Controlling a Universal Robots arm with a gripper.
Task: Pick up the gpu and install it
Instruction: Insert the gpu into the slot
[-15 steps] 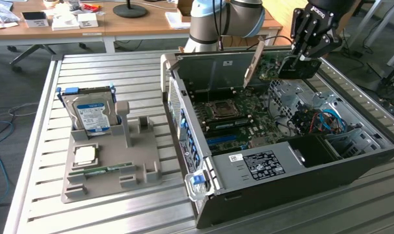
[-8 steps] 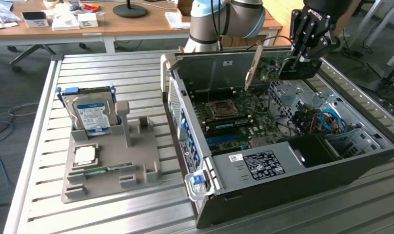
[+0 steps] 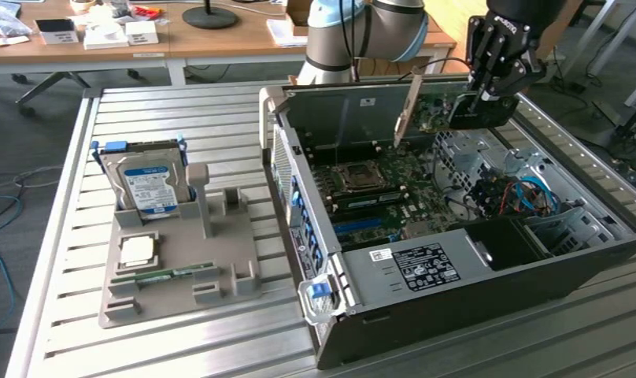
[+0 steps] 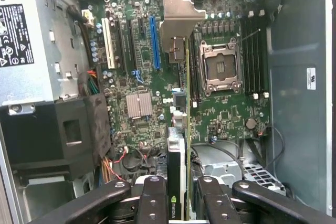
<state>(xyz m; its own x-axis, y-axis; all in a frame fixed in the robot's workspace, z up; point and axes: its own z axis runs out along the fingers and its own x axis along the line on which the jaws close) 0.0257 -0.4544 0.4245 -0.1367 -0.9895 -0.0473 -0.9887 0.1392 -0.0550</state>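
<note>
**Examiner:** Which step was in hand?

**Inspector:** Carrying to install. The black gripper (image 3: 484, 101) was clamped on the flat green gpu card with silver end bracket (image 3: 431, 116), held above the open black computer case (image 3: 570, 276), not seated.

**Examiner:** What did seating require?

**Inspector:** By his judgement, the card's edge had to be squared over the long blue motherboard slot (image 4: 153, 40).

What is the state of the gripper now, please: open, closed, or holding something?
Gripper: closed on the flat green circuit-board gpu with silver end bracket, above the open black computer case.
</note>
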